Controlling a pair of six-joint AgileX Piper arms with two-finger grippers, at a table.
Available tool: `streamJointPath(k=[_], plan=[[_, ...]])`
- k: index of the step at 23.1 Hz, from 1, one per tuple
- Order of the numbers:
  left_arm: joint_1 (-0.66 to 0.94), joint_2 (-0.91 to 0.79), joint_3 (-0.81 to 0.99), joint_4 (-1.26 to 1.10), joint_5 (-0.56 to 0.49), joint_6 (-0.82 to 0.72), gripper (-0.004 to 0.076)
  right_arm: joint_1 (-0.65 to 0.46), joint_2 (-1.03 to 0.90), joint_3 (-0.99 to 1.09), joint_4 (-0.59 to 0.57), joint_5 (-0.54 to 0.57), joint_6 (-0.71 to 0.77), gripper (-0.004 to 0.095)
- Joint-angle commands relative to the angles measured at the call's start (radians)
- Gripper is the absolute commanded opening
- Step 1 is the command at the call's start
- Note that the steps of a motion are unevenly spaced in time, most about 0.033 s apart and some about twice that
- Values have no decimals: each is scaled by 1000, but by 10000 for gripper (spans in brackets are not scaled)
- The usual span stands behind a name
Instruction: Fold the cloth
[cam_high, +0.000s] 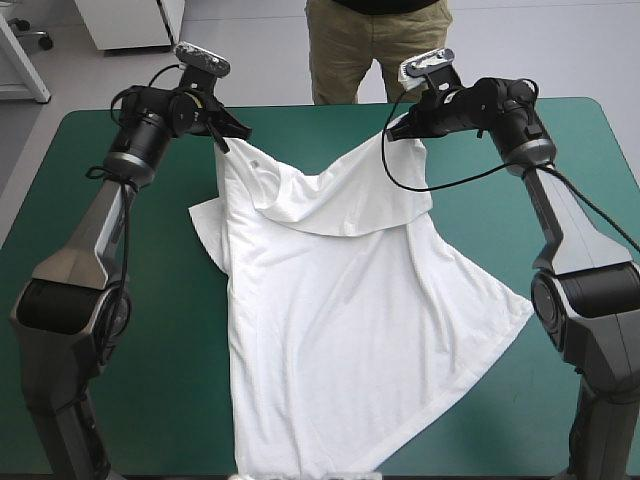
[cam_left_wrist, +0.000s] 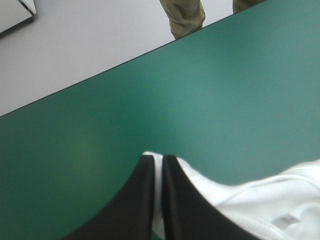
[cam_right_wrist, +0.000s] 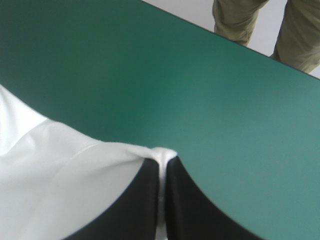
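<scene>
Cloth: your white, short-sleeved fabric T-shirt (cam_high: 340, 330) lies mostly spread on the desk (cam_high: 170, 330) with its teal-green cover. Its near end comes close to the desk's near edge.
Lifted part: the T-shirt's far end is raised at two corners. The fabric sags between them in a drooping fold over the flat part.
Left gripper: your left gripper (cam_left_wrist: 158, 157), with two broad black fingers, is all but closed. A strip of white fabric is pinched between them, and it holds the far left corner above the desk.
Right gripper: your right gripper (cam_right_wrist: 161, 157) is likewise nearly closed on a white fold. It holds the far right corner.
Spacing: both grippers hang toward the desk's far edge, well apart from each other.
Spread: one flat corner of the T-shirt reaches out toward the desk's right side.
</scene>
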Motion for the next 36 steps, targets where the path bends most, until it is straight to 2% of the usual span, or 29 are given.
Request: streamJointPath(k=[1,6,11,14,15,16,18,20,24,27,29,30,32,36], plan=[[29,18,-52,6,-170,-57,-9,-59,-4,-72,46,-141,-19,-17],[120,176,-212,-101,-186,-98,-9,-140,68,-108,81,-244,-54,-18],[109,242,-236,-125,-200,-87,-8,-145,105,-106,118,-226,-93,-11],[109,261,-236,-140,-184,-82,48,-147,114,-106,116,-219,-95,65],[109,268,-236,-140,-174,-74,118,-147,114,-106,116,-216,-105,121],[109,269,-236,-148,-167,-61,215,-147,116,-106,116,-214,-109,226],[109,265,-236,-188,-169,-62,533,-147,112,-108,119,-214,-105,514],[109,256,-252,-199,-143,-71,617,-147,102,-108,119,-208,-98,587],[109,226,-307,-199,-24,-71,589,-147,58,-108,119,-167,-92,571],[109,168,-320,-199,84,-57,544,-147,-4,-108,119,-85,-72,533],[109,91,-320,-225,192,-39,492,-149,-97,-108,119,24,-32,473],[109,28,-320,-272,250,-6,468,-150,-172,-106,119,118,1,433],[109,-70,-320,-342,295,-8,461,-150,-287,-96,114,239,16,396],[60,-231,-278,-355,439,-15,459,-157,-531,-46,82,373,80,339]])
